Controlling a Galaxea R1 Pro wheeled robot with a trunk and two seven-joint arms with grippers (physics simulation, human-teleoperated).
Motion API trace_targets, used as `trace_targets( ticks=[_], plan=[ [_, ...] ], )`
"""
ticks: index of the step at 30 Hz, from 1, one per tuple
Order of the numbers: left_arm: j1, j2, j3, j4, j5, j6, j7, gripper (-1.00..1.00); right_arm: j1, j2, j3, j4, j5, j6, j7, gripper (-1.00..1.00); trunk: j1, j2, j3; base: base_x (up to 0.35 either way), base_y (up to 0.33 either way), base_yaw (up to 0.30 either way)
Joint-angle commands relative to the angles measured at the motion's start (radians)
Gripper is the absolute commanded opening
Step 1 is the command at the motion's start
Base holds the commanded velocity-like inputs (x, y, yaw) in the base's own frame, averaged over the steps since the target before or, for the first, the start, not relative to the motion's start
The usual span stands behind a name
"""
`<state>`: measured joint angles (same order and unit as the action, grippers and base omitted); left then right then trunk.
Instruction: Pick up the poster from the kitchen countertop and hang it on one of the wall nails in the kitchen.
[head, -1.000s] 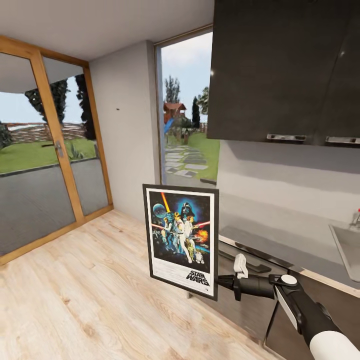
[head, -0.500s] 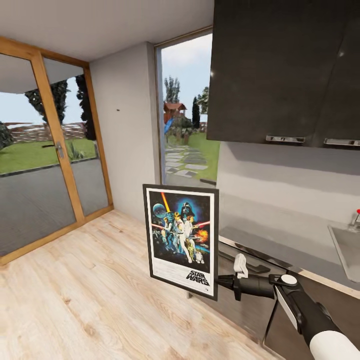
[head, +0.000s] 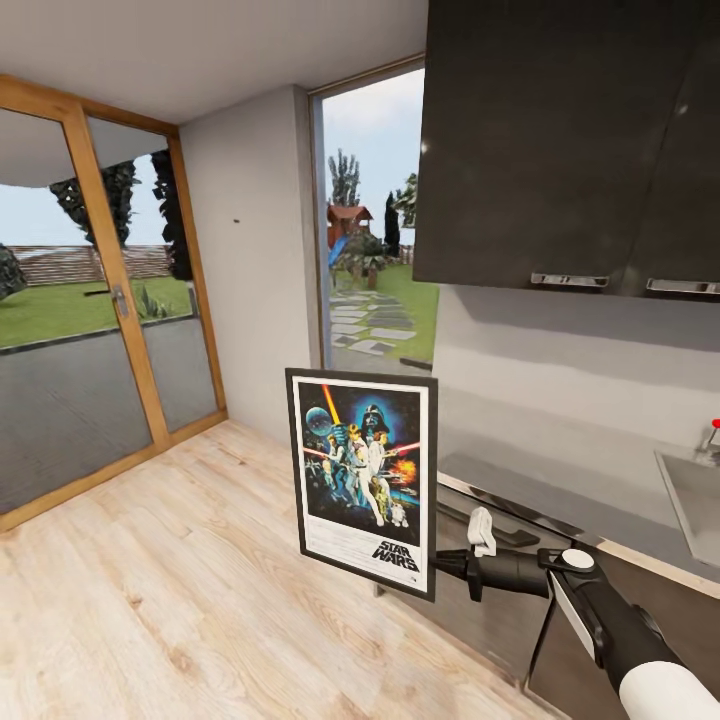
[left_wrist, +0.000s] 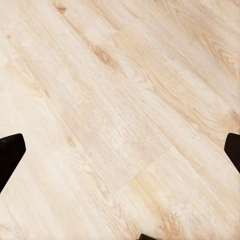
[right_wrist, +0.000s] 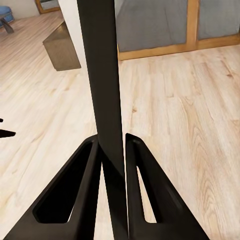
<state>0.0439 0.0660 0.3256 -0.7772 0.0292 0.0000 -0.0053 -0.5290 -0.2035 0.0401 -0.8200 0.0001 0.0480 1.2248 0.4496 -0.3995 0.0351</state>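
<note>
Head view, left to right: glazed wooden door; pale grey wall carrying a speck-sized wall nail; the poster, upright and off the floor, pinched at its right edge by the right gripper; the kitchen countertop with sink beyond. Right wrist view: both fingers press against the poster's thin black frame, seen edge-on. Left wrist view: the left gripper is spread wide above the light wood floor.
</note>
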Motion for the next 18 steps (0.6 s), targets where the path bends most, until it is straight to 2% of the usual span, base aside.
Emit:
trace_targets(
  ticks=[1,18],
  plan=[
    [0.001,0.000,0.000,-0.001,0.003,0.000,0.000,1.00,0.000,-0.001,0.001,-0.001,-0.002,0.008,0.004,-1.00,0.000,-0.001,0.000,0.000,0.000,0.000],
    [0.001,0.000,0.001,0.001,0.003,0.000,0.000,1.00,0.000,-0.001,0.001,-0.001,-0.002,0.009,0.004,-1.00,0.000,-0.001,0.000,0.000,0.000,0.000]
  ],
)
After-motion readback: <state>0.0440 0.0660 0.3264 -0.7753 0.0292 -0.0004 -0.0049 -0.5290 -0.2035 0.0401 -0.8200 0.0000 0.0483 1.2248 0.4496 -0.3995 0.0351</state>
